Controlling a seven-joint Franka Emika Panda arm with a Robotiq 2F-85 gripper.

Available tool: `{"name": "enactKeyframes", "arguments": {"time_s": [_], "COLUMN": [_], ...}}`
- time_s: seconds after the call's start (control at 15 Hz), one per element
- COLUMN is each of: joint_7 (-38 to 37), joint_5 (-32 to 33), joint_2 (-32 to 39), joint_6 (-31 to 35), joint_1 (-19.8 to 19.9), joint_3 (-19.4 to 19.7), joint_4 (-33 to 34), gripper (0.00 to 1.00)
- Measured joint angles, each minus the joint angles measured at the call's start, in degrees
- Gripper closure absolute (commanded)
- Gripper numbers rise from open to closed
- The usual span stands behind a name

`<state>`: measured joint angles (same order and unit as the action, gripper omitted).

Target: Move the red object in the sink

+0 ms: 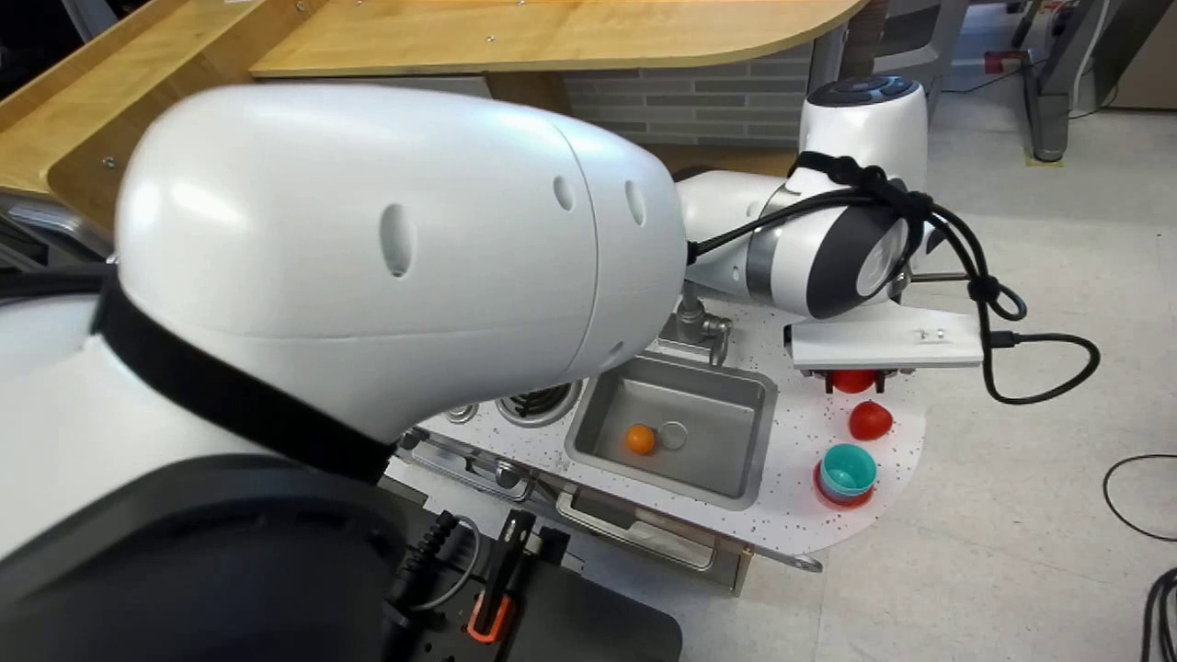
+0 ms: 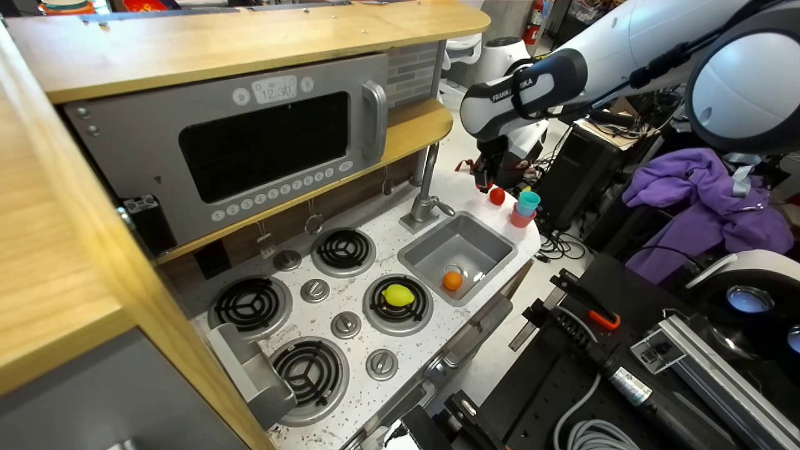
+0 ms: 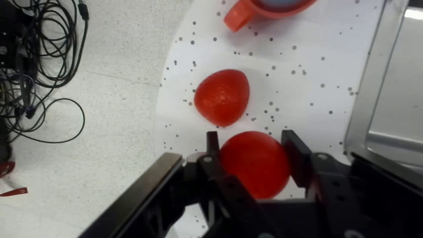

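Black fingers [image 3: 298,158] clasp the red object [image 3: 255,162], partly hiding it.

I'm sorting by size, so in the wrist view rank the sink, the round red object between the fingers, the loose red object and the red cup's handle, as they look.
1. Sink, though cut off
2. Round red object, likely nearer the camera, true size unsure
3. Loose red object
4. Red cup's handle

"FRANKA" on arm [image 2: 615,56]; "12:30", digits [image 2: 273,194] on microwave [image 2: 262,147]
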<state>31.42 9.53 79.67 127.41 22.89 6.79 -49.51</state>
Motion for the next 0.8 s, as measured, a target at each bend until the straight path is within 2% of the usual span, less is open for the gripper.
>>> {"name": "enactKeyframes", "arguments": {"time_s": [0.4,0.8], "joint_7": [2.8,2.8], "joint_5": [-0.1,-0.1], "joint_2": [-8.4,-18.3], "joint_6": [9.7,11.0], "joint_1": [2.0,2.0], "joint_3": [-2.2,-3.3], "joint_4": [-12.7,-27.9], "gripper": [0.75,0.75]}}
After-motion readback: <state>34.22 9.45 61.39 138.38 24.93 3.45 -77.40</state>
